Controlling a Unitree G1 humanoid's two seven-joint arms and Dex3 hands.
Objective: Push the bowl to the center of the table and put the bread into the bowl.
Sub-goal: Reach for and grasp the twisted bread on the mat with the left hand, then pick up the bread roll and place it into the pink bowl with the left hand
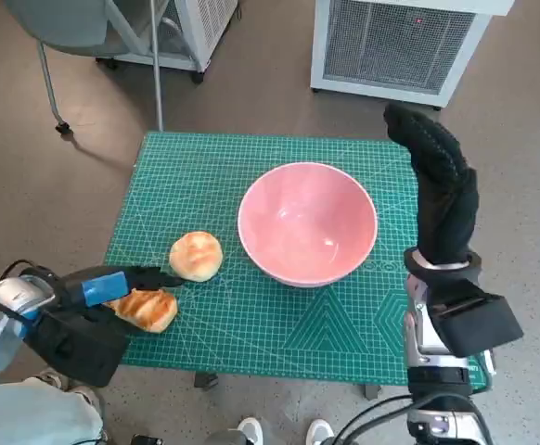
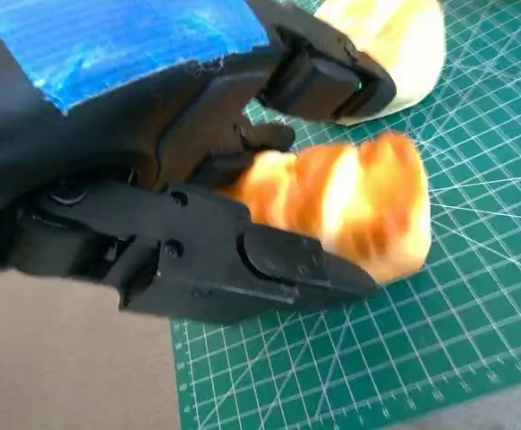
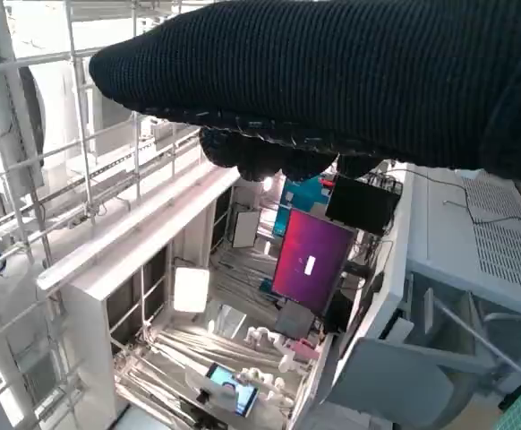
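The pink bowl (image 1: 308, 222) stands upright near the middle of the worktop (image 1: 251, 167), a little toward the robot's right, on the green gridded cutting mat (image 1: 279, 320) that covers the surface. Nothing lies inside it.

Two pieces of bread sit to the bowl's left. The round bun (image 1: 197, 255) rests on the mat just beside the bowl's rim, apart from it. The browner, striped bread (image 1: 147, 308) lies nearer the robot, close to the mat's left front corner. In the left wrist view this striped bread (image 2: 354, 210) sits between the black fingers (image 2: 278, 269) of the left hand (image 2: 153, 179), one finger above it and one below, so the hand grips it while it is low over the mat; whether it touches the mat I cannot tell. The pale bun (image 2: 390, 49) shows just beyond it.

In the head view the left hand (image 1: 98, 292) reaches in from the worktop's left edge, its blue tape facing up.

The right hand (image 1: 442, 199) is raised over the worktop's right edge, just beside the bowl, its gloved fingers extended together and holding nothing. In the right wrist view the glove (image 3: 350, 81) fills the top, with racks and a lit screen (image 3: 307, 262) beyond.

On the floor behind the worktop stand a white vented unit (image 1: 395, 42) and a chair's metal legs (image 1: 52, 83).
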